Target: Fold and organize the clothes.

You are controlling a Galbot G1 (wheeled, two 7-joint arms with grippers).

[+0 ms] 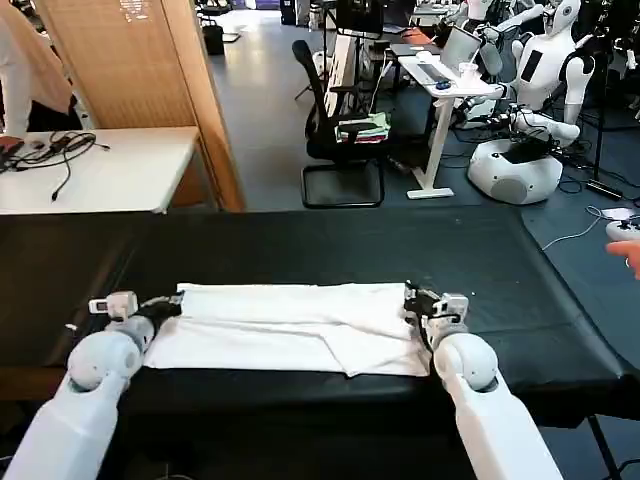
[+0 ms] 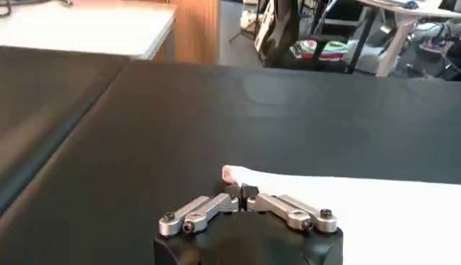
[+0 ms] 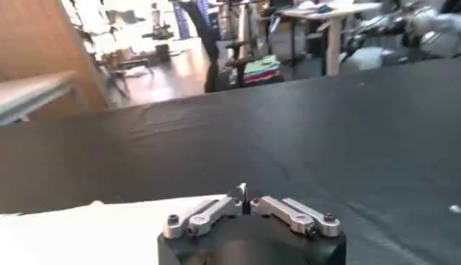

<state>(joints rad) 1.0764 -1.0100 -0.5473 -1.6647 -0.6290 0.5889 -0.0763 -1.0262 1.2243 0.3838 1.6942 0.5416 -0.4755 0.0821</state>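
White cotton has a gripper at both ends: the T-shirt, folded into a long band, is lying on the black table, toward its near edge. The left gripper is set at the shirt's left end, the right gripper at its right end. In each wrist view the fingers are at the hem, though whether they are taking hold of it or letting it go, and how much cloth, if any, is caught, cannot be told. If one side is lifted ahead of the other, the band is likely to be skewed or the loose flap shaken open. No containers are being used.
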